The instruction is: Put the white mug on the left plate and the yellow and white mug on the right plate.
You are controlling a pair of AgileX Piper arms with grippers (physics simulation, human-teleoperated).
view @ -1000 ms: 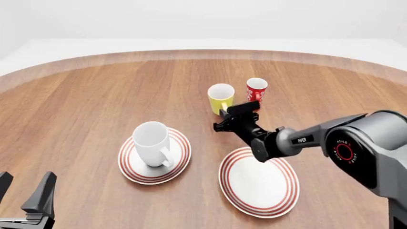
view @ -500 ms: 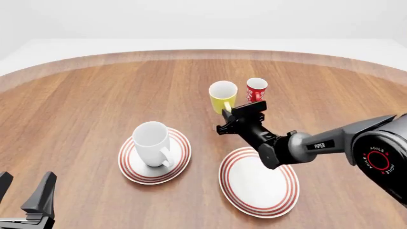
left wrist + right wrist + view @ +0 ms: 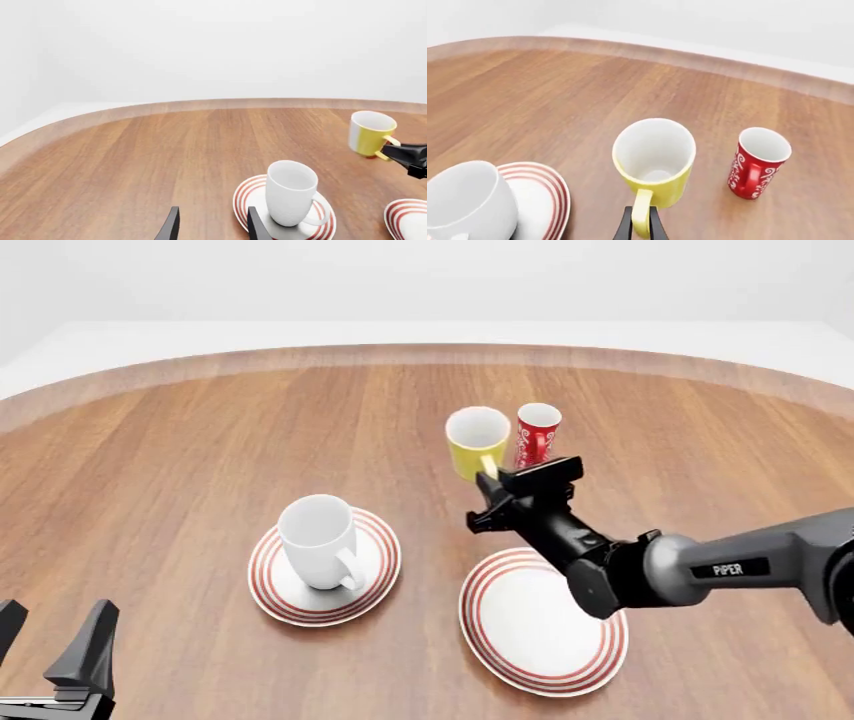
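The left gripper (image 3: 54, 660) waits idle, fingers apart, well short of the glossy white mug (image 3: 320, 540) standing on the red-ringed left plate (image 3: 379, 585). The right gripper (image 3: 640, 227) pinches the handle of the small yellow and white mug (image 3: 478, 441), lifted beyond the bare right plate (image 3: 541, 635). That thin grip could let it swing or clip the slim red mug (image 3: 537, 432) just beside.

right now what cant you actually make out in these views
- Right gripper fingertips: the right wrist view shows them at the yellow and white mug handle; in the front view its own body hides the grip.
- Red mug base: the right gripper covers it in the front view.
- Right plate: cut off by the left wrist view's edge.
- Left gripper: only its fingers show, at the front view's corner.
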